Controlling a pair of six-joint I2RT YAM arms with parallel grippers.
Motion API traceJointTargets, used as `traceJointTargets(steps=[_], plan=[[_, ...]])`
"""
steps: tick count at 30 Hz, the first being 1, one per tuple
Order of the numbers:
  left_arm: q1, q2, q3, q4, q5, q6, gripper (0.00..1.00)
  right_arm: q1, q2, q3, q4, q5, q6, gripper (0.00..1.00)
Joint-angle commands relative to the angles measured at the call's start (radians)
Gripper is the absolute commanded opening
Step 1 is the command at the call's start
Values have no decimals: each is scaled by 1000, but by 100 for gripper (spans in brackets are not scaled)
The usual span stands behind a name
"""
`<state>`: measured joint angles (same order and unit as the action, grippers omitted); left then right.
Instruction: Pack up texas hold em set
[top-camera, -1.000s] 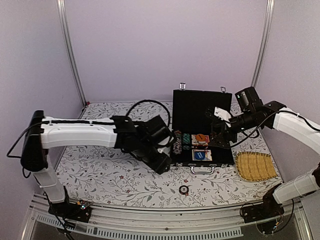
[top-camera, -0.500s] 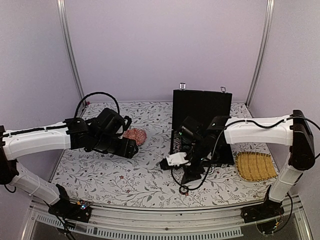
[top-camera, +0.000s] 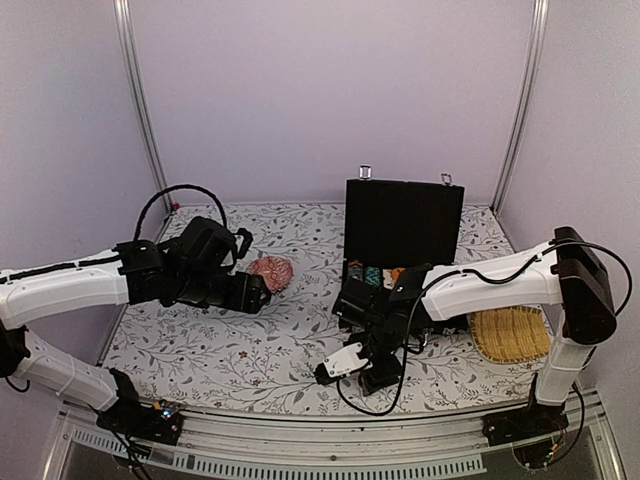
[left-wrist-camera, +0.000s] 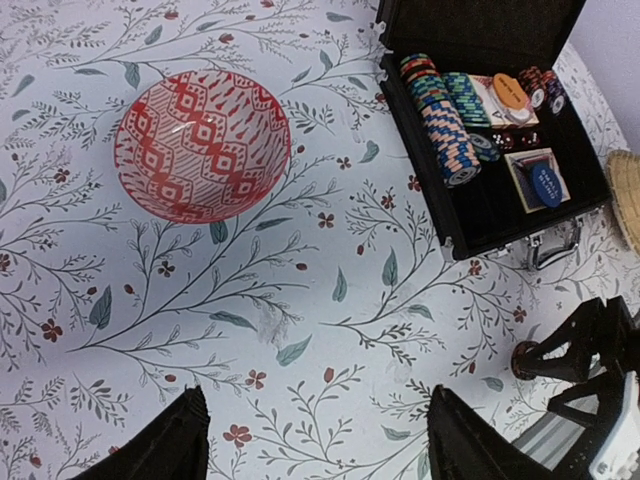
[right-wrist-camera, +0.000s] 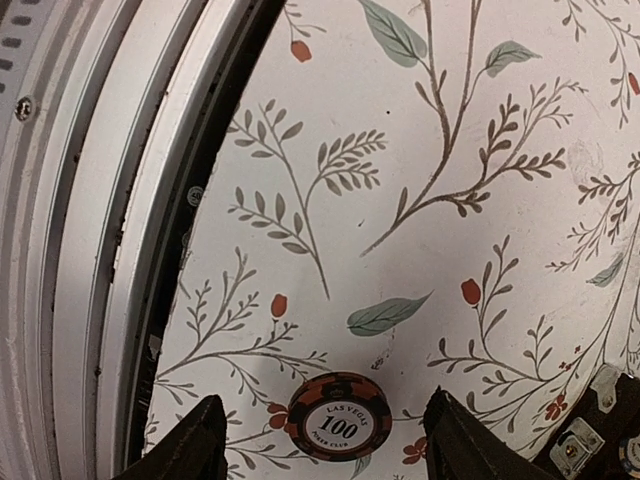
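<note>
1. the hard black briefcase (top-camera: 403, 215) stands open with its lid upright; ribbed stacks of chips (left-wrist-camera: 440, 120) lie in rows inside.
2. a flat round loose chip (right-wrist-camera: 340, 415) with a white centre printed "100" lies on the floral cloth (left-wrist-camera: 330, 290) in front of the briefcase.
3. the right gripper (right-wrist-camera: 322, 440) points down in front of the briefcase, fingers apart either side of that chip and not touching it.
4. the left gripper (left-wrist-camera: 315, 450) hovers left of the briefcase near the patterned dome (left-wrist-camera: 200, 145) - fingers wide apart, empty.

Soft, even light falls from overhead, bright throughout, and shadows are faint. On the poker chip (right-wrist-camera: 340, 416) between the fingers (right-wrist-camera: 190, 445) of the right gripper (right-wrist-camera: 325, 400), lettering reads crisp; the fingers themselves are dark, slightly soft silhouettes.
</note>
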<state>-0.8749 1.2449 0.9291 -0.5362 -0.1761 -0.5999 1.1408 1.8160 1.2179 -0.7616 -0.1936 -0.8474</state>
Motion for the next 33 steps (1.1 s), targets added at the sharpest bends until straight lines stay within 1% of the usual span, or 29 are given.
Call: traceJointTargets(steps=[1, 6, 13, 23, 29, 33], plan=[[15, -19, -9, 19, -6, -2, 76, 7, 23, -1, 23, 60, -3, 68], [17, 6, 1, 19, 2, 21, 76, 7, 35, -47, 25, 85, -11, 66], [18, 26, 19, 12, 4, 29, 75, 7, 41, -60, 43, 100, -3, 62], [19, 32, 19, 16, 8, 24, 75, 7, 67, -84, 71, 128, 27, 51], [19, 35, 19, 18, 7, 26, 75, 8, 79, -94, 64, 131, 30, 41], [18, 37, 19, 18, 6, 29, 75, 8, 99, -91, 47, 124, 34, 28]])
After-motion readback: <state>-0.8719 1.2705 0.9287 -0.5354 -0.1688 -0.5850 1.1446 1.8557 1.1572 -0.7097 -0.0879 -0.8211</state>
